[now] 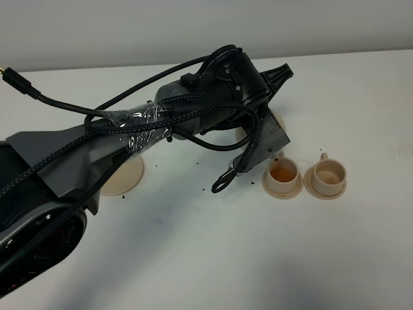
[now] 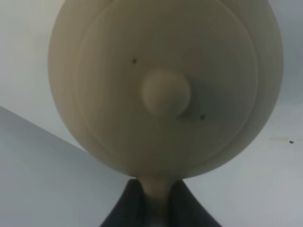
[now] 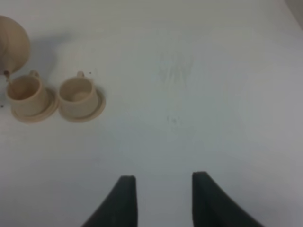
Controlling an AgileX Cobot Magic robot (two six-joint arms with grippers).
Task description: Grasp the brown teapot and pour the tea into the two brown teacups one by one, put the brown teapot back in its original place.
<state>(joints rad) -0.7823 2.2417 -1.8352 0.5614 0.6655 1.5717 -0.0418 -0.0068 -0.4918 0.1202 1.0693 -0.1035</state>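
The brown teapot point(image 2: 165, 90) fills the left wrist view, lid and knob facing the camera. My left gripper point(image 2: 154, 201) is shut on its loop handle. In the exterior view the left arm point(image 1: 213, 97) reaches across the middle and hides nearly all of the pot. It hangs tilted over the left teacup point(image 1: 282, 172), which holds orange-brown tea. The right teacup point(image 1: 329, 174) looks empty. Both cups stand on their saucers. The right wrist view shows the teapot point(image 3: 12, 42) above the cups point(image 3: 26, 92) point(image 3: 78, 92). My right gripper point(image 3: 161, 198) is open and far from them.
The flat round dish point(image 1: 126, 177) lies on the white table point(image 1: 213, 258) at the left, half covered by the left arm. Small dark specks dot the table near the cups. Loose black cables point(image 1: 222, 181) dangle from the left wrist close to the left cup.
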